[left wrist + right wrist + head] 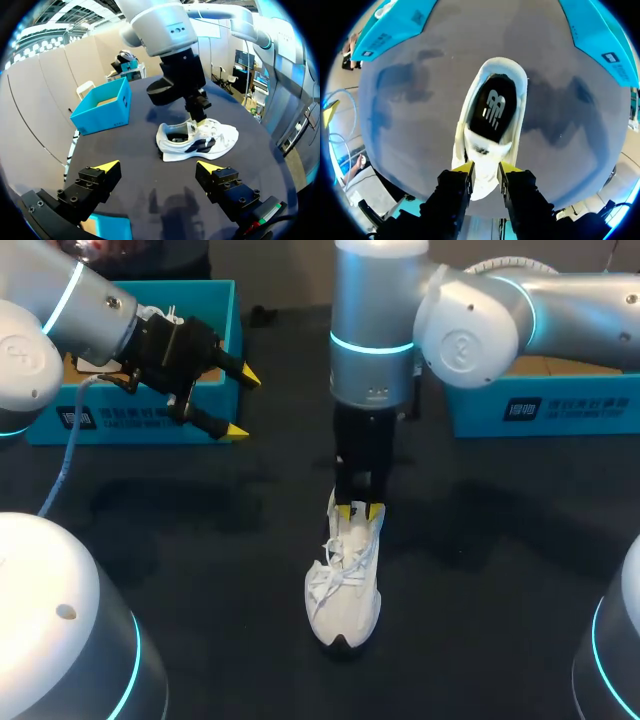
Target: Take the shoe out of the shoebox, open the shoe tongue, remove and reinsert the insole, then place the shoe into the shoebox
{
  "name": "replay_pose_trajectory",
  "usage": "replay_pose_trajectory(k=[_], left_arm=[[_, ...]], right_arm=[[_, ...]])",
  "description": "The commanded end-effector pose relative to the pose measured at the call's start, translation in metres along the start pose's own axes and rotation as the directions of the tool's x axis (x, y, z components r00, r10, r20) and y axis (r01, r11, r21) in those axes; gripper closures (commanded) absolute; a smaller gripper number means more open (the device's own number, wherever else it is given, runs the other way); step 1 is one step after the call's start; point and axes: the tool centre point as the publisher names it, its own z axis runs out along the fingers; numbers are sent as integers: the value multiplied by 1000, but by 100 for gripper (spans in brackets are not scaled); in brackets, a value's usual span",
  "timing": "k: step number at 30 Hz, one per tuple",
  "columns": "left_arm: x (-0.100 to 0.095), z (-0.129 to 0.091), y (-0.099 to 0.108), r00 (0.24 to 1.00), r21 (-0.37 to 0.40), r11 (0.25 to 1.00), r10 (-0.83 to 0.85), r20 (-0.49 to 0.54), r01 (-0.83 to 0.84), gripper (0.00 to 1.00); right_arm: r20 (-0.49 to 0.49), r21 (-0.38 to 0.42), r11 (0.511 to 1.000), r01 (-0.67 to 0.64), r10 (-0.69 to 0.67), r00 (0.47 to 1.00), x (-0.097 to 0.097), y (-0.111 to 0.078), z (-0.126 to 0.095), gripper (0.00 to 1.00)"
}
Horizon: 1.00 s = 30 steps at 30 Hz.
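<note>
The shoe (343, 585) is lying out of the shoebox (130, 425) on the table, directly under the right gripper (358, 510), so the first step looks done. The insole (492, 112) is sitting inside, so removal, reinsertion and reboxing appear left. The right arm is pointing straight down, fingers pinching the tongue (485, 160) from both sides. The left gripper (240, 402) is hovering spread, well aside by the shoebox.

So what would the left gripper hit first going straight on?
Probably the shoe, near its heel opening; the left gripper might touch the table just short of it, depth unclear.
</note>
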Motion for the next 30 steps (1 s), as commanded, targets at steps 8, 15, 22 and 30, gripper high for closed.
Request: replay_pose_trajectory(k=[8, 15, 22, 30], left_arm=[[1, -1, 0, 1000, -3, 1000, 0, 0, 0, 0], [1, -1, 0, 1000, -3, 1000, 0, 0, 0, 0], [1, -1, 0, 1000, -3, 1000, 0, 0, 0, 0], [1, -1, 0, 1000, -3, 1000, 0, 0, 0, 0]], right_arm=[[48, -93, 991, 92, -88, 995, -3, 2, -7, 58], [126, -207, 930, 304, -283, 951, -16, 2, -44, 0], [229, -274, 712, 647, -605, 763, -11, 10, -66, 0], [229, -274, 712, 647, -605, 763, -11, 10, -66, 0]])
